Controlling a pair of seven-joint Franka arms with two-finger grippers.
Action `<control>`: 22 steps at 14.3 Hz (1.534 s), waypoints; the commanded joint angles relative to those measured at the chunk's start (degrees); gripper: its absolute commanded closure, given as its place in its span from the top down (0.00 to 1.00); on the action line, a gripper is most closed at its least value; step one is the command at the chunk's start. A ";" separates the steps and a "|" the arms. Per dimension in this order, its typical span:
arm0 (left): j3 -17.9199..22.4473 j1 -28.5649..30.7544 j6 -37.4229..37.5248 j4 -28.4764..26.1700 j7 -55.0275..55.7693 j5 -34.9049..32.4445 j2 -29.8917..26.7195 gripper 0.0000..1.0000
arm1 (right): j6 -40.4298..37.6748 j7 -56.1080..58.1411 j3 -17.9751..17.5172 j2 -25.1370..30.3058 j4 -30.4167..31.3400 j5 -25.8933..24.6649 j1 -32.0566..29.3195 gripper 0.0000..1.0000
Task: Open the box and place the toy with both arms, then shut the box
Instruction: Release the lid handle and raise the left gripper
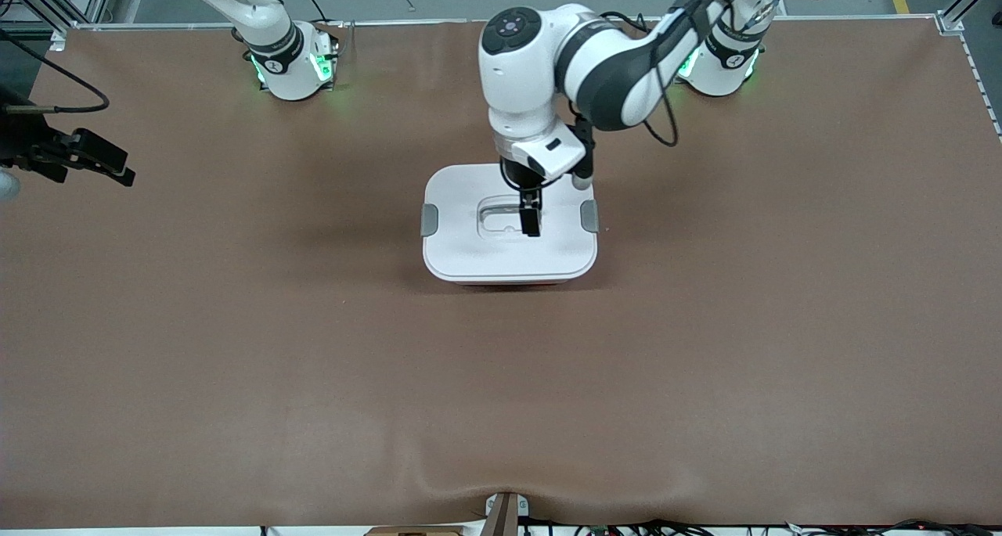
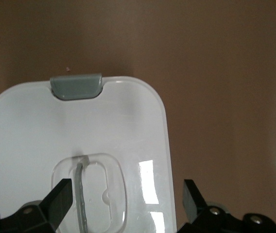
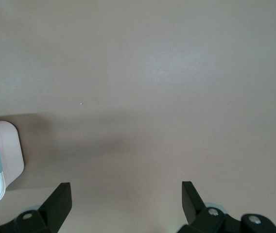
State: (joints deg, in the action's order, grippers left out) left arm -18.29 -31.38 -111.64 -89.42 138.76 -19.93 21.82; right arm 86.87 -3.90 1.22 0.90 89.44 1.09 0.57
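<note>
The box (image 1: pixel 477 246) stands closed in the middle of the table, its white lid on, with a grey clip (image 1: pixel 430 219) at each end and a strip of pink tub showing under the edge nearest the front camera. My left gripper (image 1: pixel 531 217) is open well above the lid's recessed handle (image 1: pixel 501 217). In the left wrist view the lid (image 2: pixel 31 126) fills the lower left of the frame, and my left gripper (image 2: pixel 126 194) has its jaws wide apart either side of the handle recess (image 2: pixel 96 194). My right gripper (image 1: pixel 109 167) is open and empty over bare table at the right arm's end. The toy is out of view.
Brown mat (image 1: pixel 501 395) covers the whole table. The right wrist view shows bare mat under my right gripper (image 3: pixel 126 194) and one end of the box (image 3: pixel 2 160) at the frame's edge. The two arm bases (image 1: pixel 293 66) stand along the table's back edge.
</note>
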 commanded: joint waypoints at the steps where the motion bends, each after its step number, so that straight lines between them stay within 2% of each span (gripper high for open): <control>1: -0.08 2.10 5.97 2.75 -9.18 2.25 -1.69 1.00 | -0.39 0.47 -0.25 1.13 0.56 0.58 -0.57 1.00; 5: -0.34 7.99 9.33 6.53 -20.96 7.16 -2.83 1.00 | -0.30 0.47 -0.17 1.13 0.56 0.75 -0.75 1.00; 11: -0.34 15.02 11.08 6.54 -37.13 10.52 -6.35 1.00 | -0.30 0.47 -0.17 1.04 0.65 0.84 -0.75 1.00; 14: -0.25 18.80 11.53 6.54 -49.16 13.06 -8.19 1.00 | -0.30 0.47 -0.08 1.04 0.65 0.84 -0.83 1.00; 19: -0.25 24.69 13.99 6.54 -69.99 13.16 -11.44 1.00 | -0.30 0.47 -0.08 1.04 0.56 0.93 -0.92 1.00; 22: -0.16 26.89 15.74 7.41 -76.95 14.38 -12.85 1.00 | -0.30 0.47 -0.08 1.04 0.56 0.93 -0.92 1.00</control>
State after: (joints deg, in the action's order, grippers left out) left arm -18.19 -6.00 -98.08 -82.50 66.48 -7.25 10.81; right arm 86.86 -3.90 1.47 0.90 89.45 1.09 0.52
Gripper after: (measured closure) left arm 0.000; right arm 0.000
